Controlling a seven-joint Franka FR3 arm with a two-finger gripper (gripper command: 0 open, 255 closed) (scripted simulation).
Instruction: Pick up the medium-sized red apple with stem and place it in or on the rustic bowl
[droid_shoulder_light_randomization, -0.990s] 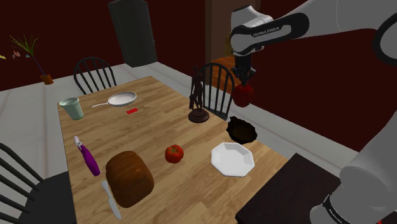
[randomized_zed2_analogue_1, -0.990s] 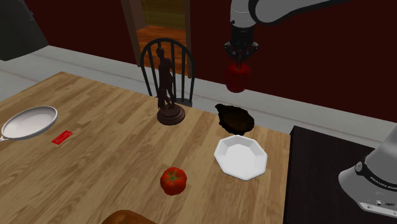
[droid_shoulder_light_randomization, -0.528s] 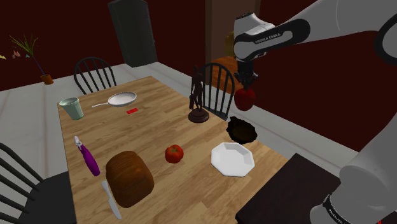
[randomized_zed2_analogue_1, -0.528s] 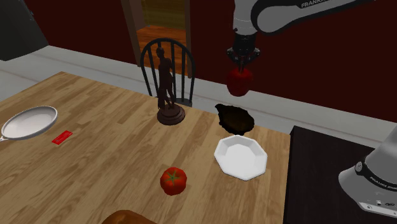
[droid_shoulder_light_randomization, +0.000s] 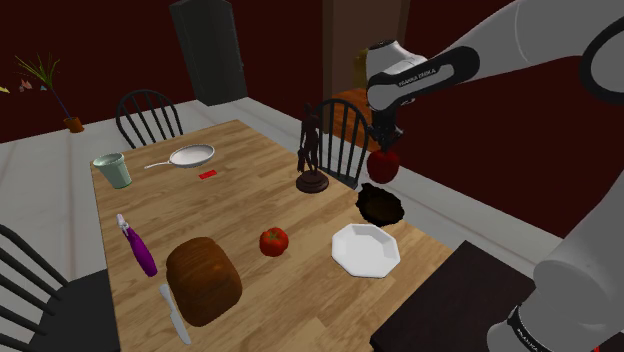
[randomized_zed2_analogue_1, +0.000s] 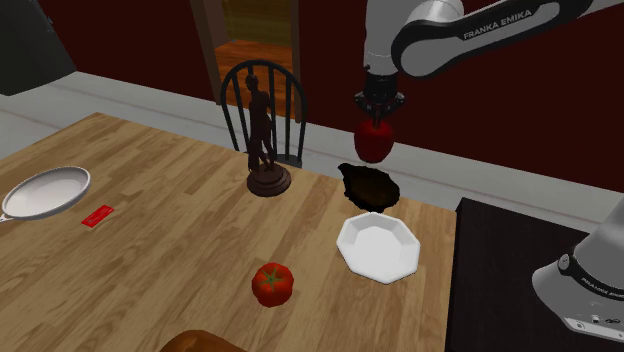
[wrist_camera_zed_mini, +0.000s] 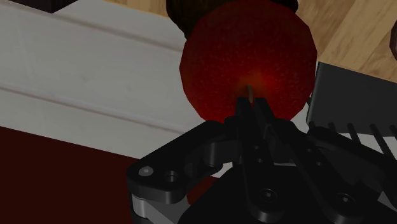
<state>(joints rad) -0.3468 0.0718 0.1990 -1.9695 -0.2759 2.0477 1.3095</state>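
Observation:
A dark red apple (droid_shoulder_light_randomization: 385, 165) (randomized_zed2_analogue_1: 373, 143) (wrist_camera_zed_mini: 249, 58) hangs in the air from my black gripper (droid_shoulder_light_randomization: 384, 150) (randomized_zed2_analogue_1: 376, 118) (wrist_camera_zed_mini: 253, 107), which is shut on its stem end. It hovers a short way above the dark brown rustic bowl (droid_shoulder_light_randomization: 380, 205) (randomized_zed2_analogue_1: 369, 187) at the table's far edge. In the wrist view the apple covers most of the bowl beneath it, and the fingers meet at the thin stem.
A white octagonal bowl (droid_shoulder_light_randomization: 365, 249) (randomized_zed2_analogue_1: 379, 246) sits just in front of the rustic bowl. A dark figurine (droid_shoulder_light_randomization: 312, 153) (randomized_zed2_analogue_1: 264, 140), a red tomato (droid_shoulder_light_randomization: 274, 241) (randomized_zed2_analogue_1: 272, 283), a bread loaf (droid_shoulder_light_randomization: 203, 279), a pan (droid_shoulder_light_randomization: 190, 156), a cup (droid_shoulder_light_randomization: 113, 170) and chairs (droid_shoulder_light_randomization: 340, 135) surround the table.
The gripper has carried the apple downward, closer to the rustic bowl, and the arm's wrist has swung slightly. Nothing on the table has moved.

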